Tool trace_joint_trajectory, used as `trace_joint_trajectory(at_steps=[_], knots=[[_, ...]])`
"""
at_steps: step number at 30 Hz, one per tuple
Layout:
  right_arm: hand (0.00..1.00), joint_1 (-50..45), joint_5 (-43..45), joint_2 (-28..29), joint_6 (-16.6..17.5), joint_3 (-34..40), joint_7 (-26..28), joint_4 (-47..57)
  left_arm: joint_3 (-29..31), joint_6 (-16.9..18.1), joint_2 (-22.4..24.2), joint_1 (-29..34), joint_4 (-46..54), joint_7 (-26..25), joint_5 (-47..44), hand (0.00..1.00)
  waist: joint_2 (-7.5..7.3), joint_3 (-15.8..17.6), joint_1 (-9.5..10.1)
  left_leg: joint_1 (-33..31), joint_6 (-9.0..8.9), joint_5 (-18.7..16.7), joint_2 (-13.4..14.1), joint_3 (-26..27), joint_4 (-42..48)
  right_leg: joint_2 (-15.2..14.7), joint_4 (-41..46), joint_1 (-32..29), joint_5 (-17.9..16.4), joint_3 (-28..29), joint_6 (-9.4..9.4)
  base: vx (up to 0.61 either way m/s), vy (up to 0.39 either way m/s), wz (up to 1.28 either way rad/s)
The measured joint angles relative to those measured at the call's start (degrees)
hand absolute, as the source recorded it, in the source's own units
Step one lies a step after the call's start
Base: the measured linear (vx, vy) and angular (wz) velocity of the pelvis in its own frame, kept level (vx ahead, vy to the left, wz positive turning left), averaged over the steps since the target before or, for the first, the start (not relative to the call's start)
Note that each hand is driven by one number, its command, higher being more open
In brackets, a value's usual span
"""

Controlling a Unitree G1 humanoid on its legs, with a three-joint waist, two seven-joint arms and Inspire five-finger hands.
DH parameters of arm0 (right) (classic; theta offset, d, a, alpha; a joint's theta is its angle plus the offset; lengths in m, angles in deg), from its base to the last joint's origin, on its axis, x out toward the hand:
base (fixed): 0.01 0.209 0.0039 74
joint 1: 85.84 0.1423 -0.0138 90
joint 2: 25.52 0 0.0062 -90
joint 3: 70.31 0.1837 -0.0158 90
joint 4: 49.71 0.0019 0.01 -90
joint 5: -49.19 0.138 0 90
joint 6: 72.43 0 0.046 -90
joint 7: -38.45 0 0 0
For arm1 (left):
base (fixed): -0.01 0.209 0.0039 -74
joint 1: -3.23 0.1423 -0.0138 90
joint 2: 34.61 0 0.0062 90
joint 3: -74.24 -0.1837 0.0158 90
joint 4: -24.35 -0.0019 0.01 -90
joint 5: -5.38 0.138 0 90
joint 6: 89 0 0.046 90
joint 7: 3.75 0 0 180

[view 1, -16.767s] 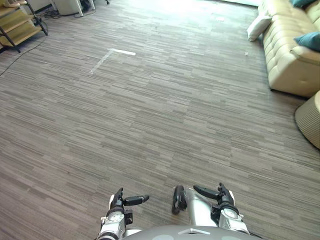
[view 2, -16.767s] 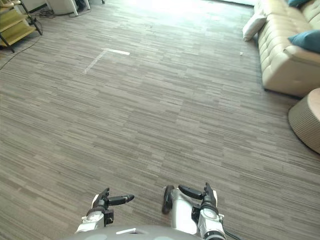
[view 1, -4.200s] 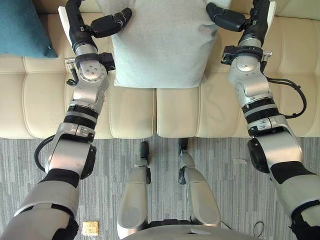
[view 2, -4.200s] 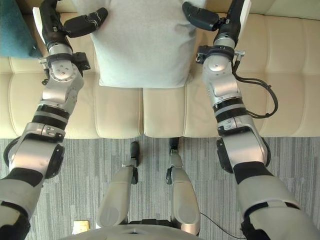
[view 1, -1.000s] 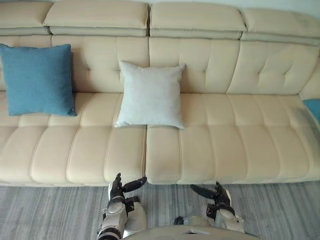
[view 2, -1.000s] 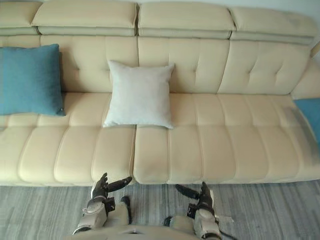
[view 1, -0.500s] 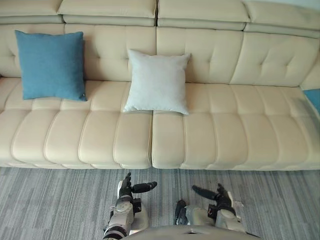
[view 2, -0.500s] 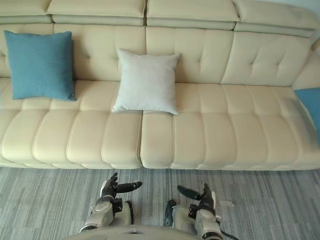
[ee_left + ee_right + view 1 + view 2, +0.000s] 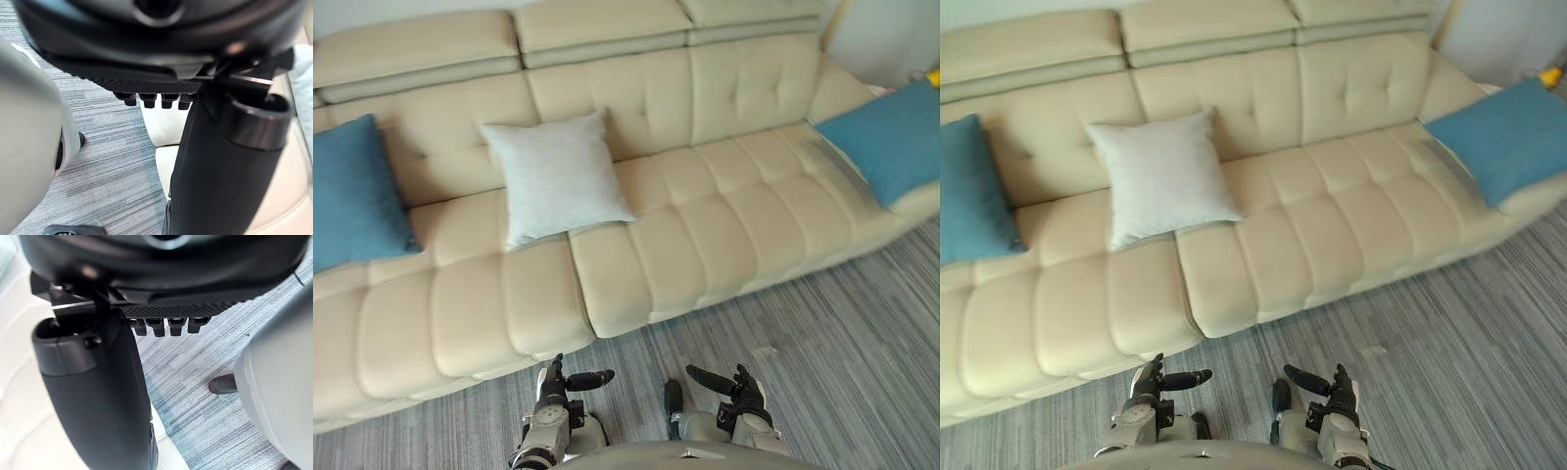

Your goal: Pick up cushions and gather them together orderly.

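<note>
Fingers (image 9: pixel 147 101) of L hand (image 9: pixel 553 380) and R hand (image 9: pixel 742 390) are straight and side by side, thumbs stuck out toward each other, nothing held; both hands sit low at bottom centre of frame, over grey floor (image 9: pixel 842 352) in front of sofa (image 9: pixel 705 225). White cushion (image 9: pixel 558 176) leans on sofa back, centre-left of frame. Blue cushion (image 9: pixel 352 196) is at left edge, near the white one but not touching; 2nd blue cushion (image 9: pixel 886 137) lies upper right on sofa's far end, well apart.
</note>
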Motion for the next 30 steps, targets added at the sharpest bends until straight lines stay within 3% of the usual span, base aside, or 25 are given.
trace_joint_trajectory(at_steps=[3, 4, 5, 6, 7, 8, 11, 14, 15, 16, 18, 20, 21, 23, 24, 27, 30], knots=[[1.0, 0.68, 0.02, 0.35, -0.04, 0.04, 0.03, -0.47, 1.21, -0.05, -0.14, -0.29, -0.73, -0.04, 1.63, 1.0, -0.32, 0.03, -0.23, 0.75, 0.04, -0.13, 1.55, 5.41, -0.24, 1.57, -2.88, -1.49, 3.03, 3.27, -0.76, 0.01, 0.008, -1.0], [1.0, 1.08, 0.03, 0.51, -0.09, 0.32, 0.04, -0.77, 1.28, -0.07, -0.13, -0.37, -0.69, -0.04, 1.63, 1.0, -0.32, 0.07, -0.35, 0.96, 0.05, -0.12, 2.66, 8.32, -0.85, 1.22, -3.23, -2.41, 2.15, -0.18, -3.35, 0.01, -0.051, -1.03], [1.0, 1.69, 0.01, 0.51, -0.06, 1.15, 0.11, -1.25, 1.34, -0.09, 0.05, -0.28, -0.62, -0.05, 1.63, 1.0, 0.35, 0.27, -0.37, 1.8, -0.21, 0.03, 4.18, 11.17, -1.41, -0.88, -0.33, -3.53, -0.05, -9.55, -6.53, 0.02, -0.053, -1.1], [1.0, 2.12, 0.01, 0.51, -0.06, 1.31, 0.12, -1.77, 1.34, -0.1, -0.07, -0.1, -0.58, -0.07, 1.63, 1.0, 0.72, 0.38, -0.34, 2.32, -0.46, 0.18, 4.69, 12.45, -1.71, -1.9, 1.07, -3.91, -0.67, -13.46, -7.39, 0.06, -0.077, -1.38], [1.0, 2.96, -0.05, 0.48, -0.03, 1.57, 0.09, -3.09, 1.23, -0.26, -0.89, 0.44, -0.63, -0.16, 1.62, 1.0, 0.15, 0.07, -0.39, 4.65, -1.17, 0.58, 5.32, 16.36, -2.6, -4.46, 3.21, -3.83, -2.02, -23.47, -9.2, 0.11, -0.119, -1.41], [1.0, 3.35, -0.05, 0.32, 0.04, 1.67, 0.05, -3.95, 1.02, -0.31, -1.81, 0.46, -0.83, -0.11, 1.62, 1.0, -0.11, -0.09, -0.67, 5.99, -1.61, 0.88, 5.27, 17.69, -2.89, -5.1, 3.39, -3.43, -1.71, -27.48, -7.47, 0.13, -0.137, -1.34], [1.0, 4.63, -0.06, -2.57, 0.36, 1.61, 0.0, -6.88, 0.39, -0.22, -2.64, -0.89, -1.26, -0.05, 1.63, 1.0, 1.39, 0.47, -1.34, 9.1, -2.59, 1.72, 6.02, 15.5, -6.36, -0.72, 1.36, -2.99, -1.25, -24.75, -6.99, 0.17, -0.206, -1.11], [1.0, 4.36, -0.06, -4.31, 0.05, 1.69, -0.31, -8.25, -1.4, -0.14, -3.02, -1.25, -1.91, 0.11, 1.68, 1.0, 1.87, 0.64, -1.6, 10.68, -2.11, 2.46, 7.81, 14.9, -3.33, 2.58, -0.79, -1.6, -1.0, -20.3, -7.42, 0.11, -0.138, -1.02], [1.0, 3.99, -0.06, -5.07, 0.0, 1.8, -0.47, -8.37, -1.83, -0.06, -2.94, -1.26, -2.25, 0.38, 1.7, 1.0, 2.14, 0.83, -1.79, 10.62, -2.01, 2.56, 9.33, 14.54, 0.91, 3.9, -1.71, -0.63, -1.2, -18.5, -7.38, 0.12, -0.17, -0.99], [1.0, 3.4, -0.06, -5.83, 0.01, 1.94, -0.5, -8.5, -1.79, -0.09, -2.57, -1.08, -2.9, 0.65, 1.72, 1.0, 2.89, 1.36, -1.85, 8.33, -1.2, 3.07, 12.71, 13.34, 10.82, 5.96, -3.18, 1.36, -1.55, -16.0, -7.87, 0.12, -0.174, -1.06], [1.0, 2.94, -0.07, -6.14, -0.1, 2.14, -0.63, -8.57, -1.81, 0.0, -1.96, 0.09, -2.9, 0.84, 1.73, 1.0, 3.6, 2.33, -1.79, 3.67, 1.85, 3.82, 15.02, 7.31, 24.57, 7.69, -4.25, 3.96, -2.02, -12.73, -8.65, 0.14, -0.135, -1.02], [1.0, 2.81, -0.09, -6.56, -0.3, 2.56, -1.13, -8.61, -1.69, 0.58, -2.07, 0.13, -1.55, 1.16, 1.74, 1.0, 3.76, 3.27, -1.69, -1.92, 0.22, -1.1, 11.38, 0.65, 30.88, 8.08, -4.17, 5.12, -2.47, -9.72, -9.71, 0.15, -0.046, -0.86], [1.0, 2.84, -0.08, -6.74, -0.29, 2.89, -1.31, -8.89, -1.7, 0.98, -2.03, 0.19, -0.48, 1.0, 1.66, 1.0, 3.45, 4.16, -1.41, -4.74, 0.08, -3.2, 7.69, -2.53, 31.06, 8.01, -4.62, 6.46, -2.59, -7.49, -10.17, 0.18, 0.001, -0.8], [1.0, 2.62, -0.13, -6.75, -0.33, 3.25, -1.55, -9.48, -1.71, 1.22, -2.32, 0.39, 0.06, 0.85, 1.63, 1.0, 3.24, 4.43, 0.11, -8.63, 0.27, -3.92, 2.02, -6.32, 25.18, 7.8, -5.13, 8.08, -2.93, -4.21, -10.55, 0.15, 0.033, -0.94], [1.0, 2.63, -0.13, -6.61, -0.34, 3.29, -1.58, -9.42, -1.67, 1.18, -2.45, 0.59, 0.06, 0.75, 1.63, 1.0, 3.28, 4.47, 0.23, -9.6, 0.29, -3.91, 0.86, -6.93, 22.6, 7.8, -5.24, 8.61, -3.23, -3.26, -10.69, 0.22, 0.081, -0.93], [1.0, 2.61, -0.2, -5.79, -0.38, 3.22, -1.79, -8.64, -0.39, 1.23, -1.83, 0.71, 1.7, 0.35, 1.36, 1.0, 3.28, 4.99, 0.96, -13.81, -0.05, -1.78, -4.33, -9.35, 8.21, 7.11, -4.85, 11.07, -5.85, 0.74, -10.72, 0.22, 0.085, -0.61], [1.0, 2.95, -0.26, -5.65, -0.45, 2.71, -1.78, -8.49, 1.09, 1.63, -1.07, 0.88, 2.35, 0.36, 1.35, 1.0, 3.68, 4.66, 3.13, -14.48, -0.44, 4.03, -5.83, -10.47, -4.84, 7.5, -4.67, 13.32, -8.97, 5.96, -9.7, 0.44, 0.148, -0.87]])
